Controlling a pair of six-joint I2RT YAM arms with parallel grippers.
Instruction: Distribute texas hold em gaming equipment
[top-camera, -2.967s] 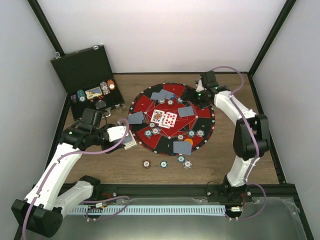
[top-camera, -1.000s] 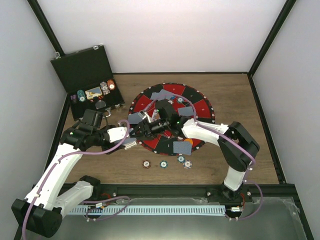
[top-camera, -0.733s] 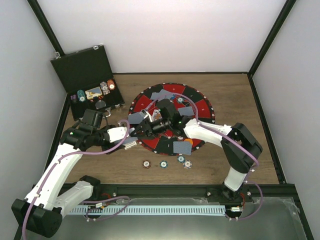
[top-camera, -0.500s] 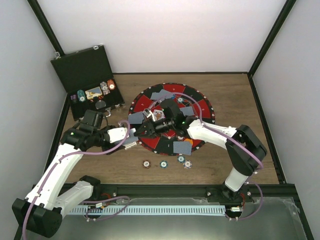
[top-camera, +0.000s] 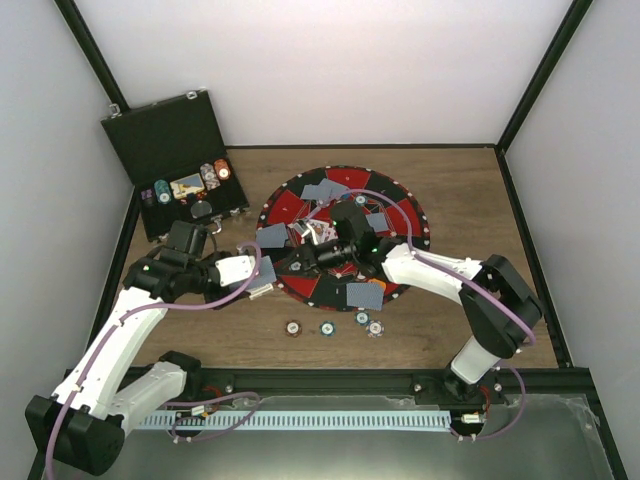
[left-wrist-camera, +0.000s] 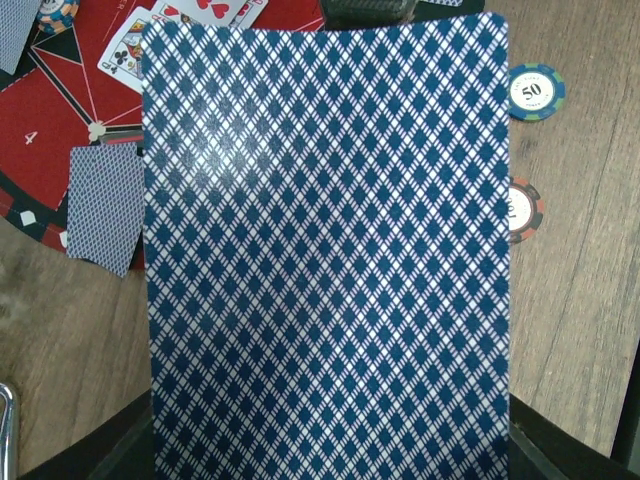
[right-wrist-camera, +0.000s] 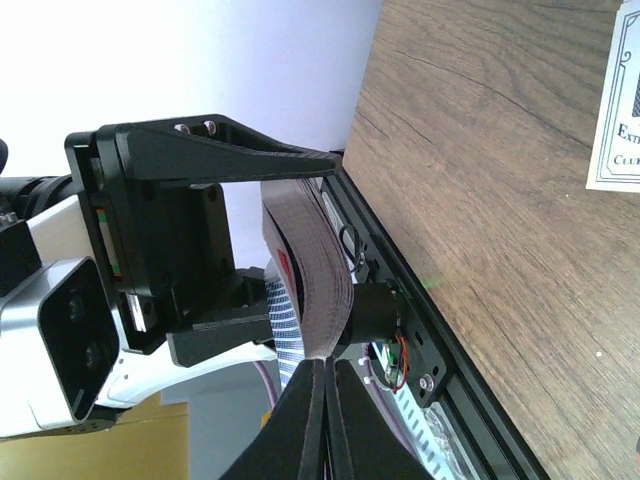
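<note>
the deck (left-wrist-camera: 325, 250) sits clamped in the left gripper (top-camera: 250, 272), just off the near-left edge of the mat (top-camera: 402, 215), and its top back fills the left wrist view. the right gripper (right-wrist-camera: 325, 392) has its jaws closed right at the deck's edge; whether a card is pinched between them i cannot tell. dealing looks well along: face-down cards (top-camera: 365, 294) lie round the mat, face-up ones sit near the middle, and chips (top-camera: 327, 327) lie in a row on the table (top-camera: 480, 200), with more on the mat. more chips stand in the case (top-camera: 160, 135), so some seem left to hand out. the right arm hides the mat's centre, and the deck blocks most of the left wrist view.
</note>
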